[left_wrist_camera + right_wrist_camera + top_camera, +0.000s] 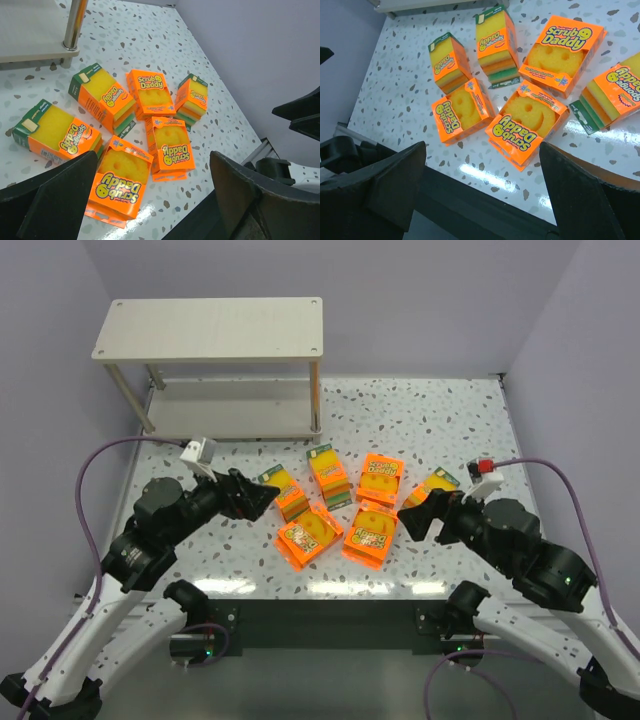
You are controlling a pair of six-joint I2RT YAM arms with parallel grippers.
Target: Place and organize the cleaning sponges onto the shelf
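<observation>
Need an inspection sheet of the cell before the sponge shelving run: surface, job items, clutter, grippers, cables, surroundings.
Surface: speckled white table, glossy, glare near the front edge.
Job's things: six orange sponge packs clustered mid-table, three flat and three thicker; shelf at back left, no packs on it.
Clutter: nothing seen.
Grippers: left gripper and right gripper open, holding nothing, flanking the cluster.
Cables: a purple cable loops off each arm, away from the packs.
Surroundings: lavender walls on three sides.

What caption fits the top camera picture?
Both open, the left gripper and right gripper flank six sponge packs before the shelf.
</observation>
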